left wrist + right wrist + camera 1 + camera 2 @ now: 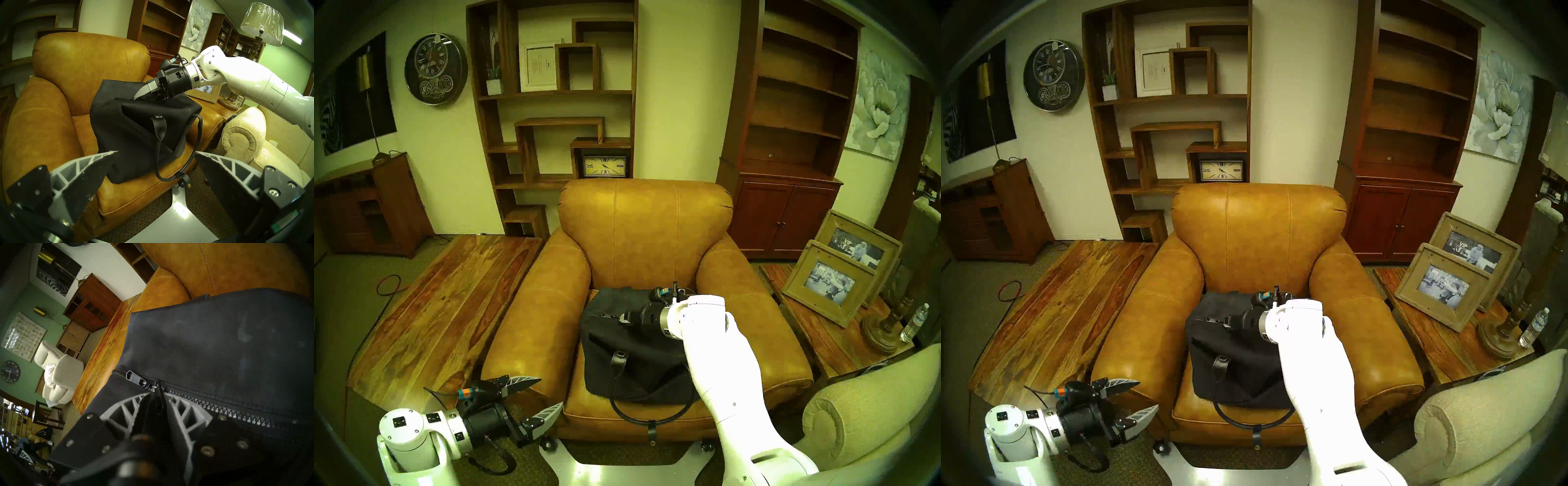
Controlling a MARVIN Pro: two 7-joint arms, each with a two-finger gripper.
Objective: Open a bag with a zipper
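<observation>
The black canvas bag [646,371] [1239,376] stands on the seat of a tan leather armchair [646,230]. One leather loop handle [159,123] hangs over the seat's front. My right gripper [612,317] [158,389] rests on the bag's top near its left end. It is shut on a dark zipper pull, pinched between its fingers. The zipper [237,414] runs along the top, teeth showing beside the gripper. A second metal pull [134,377] lies free just beyond the fingertips. My left gripper [550,391] [156,151] is open and empty, low by the chair's front left corner.
A long wooden table [449,305] stands left of the armchair. A side table on the right holds picture frames [843,288], a lamp base and a water bottle [914,322]. A beige sofa arm [857,407] is at the near right. Bookshelves line the back wall.
</observation>
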